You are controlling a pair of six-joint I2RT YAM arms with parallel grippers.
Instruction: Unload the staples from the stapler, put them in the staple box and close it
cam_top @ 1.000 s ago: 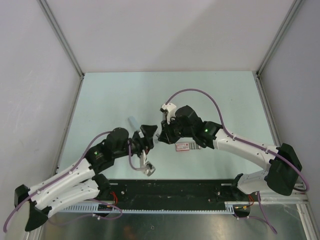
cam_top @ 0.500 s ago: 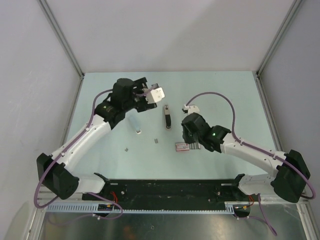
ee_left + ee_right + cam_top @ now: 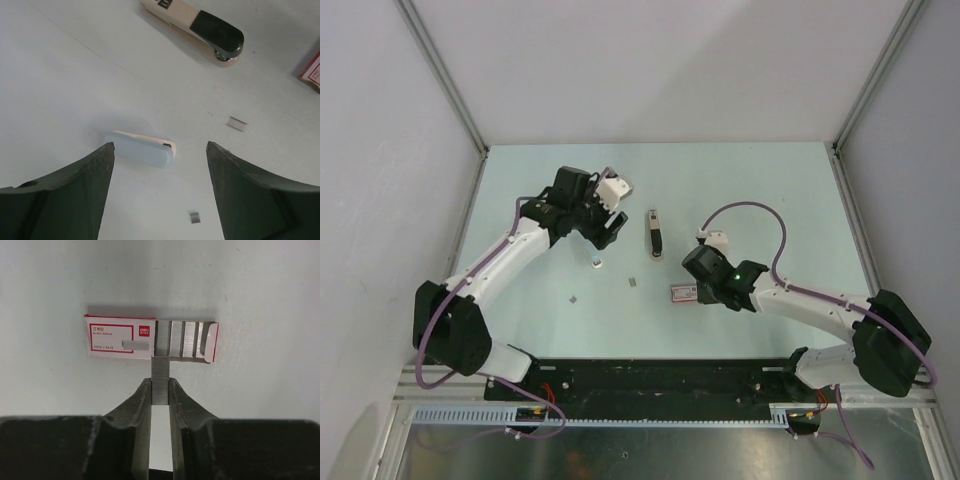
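The small oblong stapler (image 3: 654,232), cream-beige with a black cap on top at one end, lies shut on the pale green table (image 3: 770,190) about mid-table, with nothing holding it. Just left of it the left gripper (image 3: 159,146) hovers, fingers spread wide, above a small milky-white plastic oblong (image 3: 142,149). A few short loose staple pieces (image 3: 237,123) lie nearby.

Near and right of the stapler sits the flat red-and-white cardboard box (image 3: 119,340), its tray slid out to show rows of staples. The right gripper (image 3: 160,390) pinches a silver strip of staples (image 3: 160,375), whose far end meets the tray's near edge. Whether it touches cannot be told.

The emptying itself looks done, and the step in hand is stowing the strip. Next, the strip likely needs lining up with the rows, then lowering before the fingers part.
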